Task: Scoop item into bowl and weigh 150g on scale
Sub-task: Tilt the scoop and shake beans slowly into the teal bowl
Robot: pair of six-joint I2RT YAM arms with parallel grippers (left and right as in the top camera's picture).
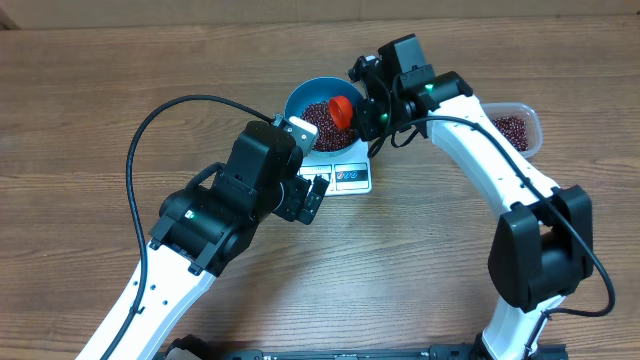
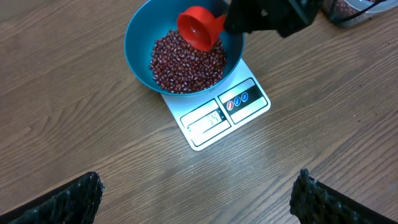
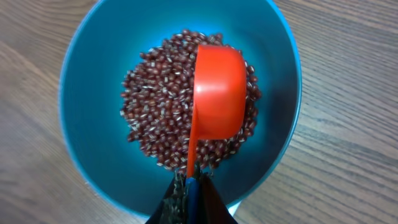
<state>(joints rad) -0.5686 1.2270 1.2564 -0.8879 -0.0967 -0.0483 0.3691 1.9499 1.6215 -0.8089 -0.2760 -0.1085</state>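
Beans [image 3: 155, 118] lie in bowl [image 3: 87, 87]; right fingers [image 3: 175, 200] hold scoop [image 3: 217, 87] just above them.

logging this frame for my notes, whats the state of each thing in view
bowl, upright on the scale, partly filled
beans, loose pile in the bowl
scale, under the bowl, display showing digits too small to read
red scoop, tilted above the beans, looks empty
clear tub, open, some beans inside
left gripper, open, holding nothing
right gripper, shut on the red scoop's handle
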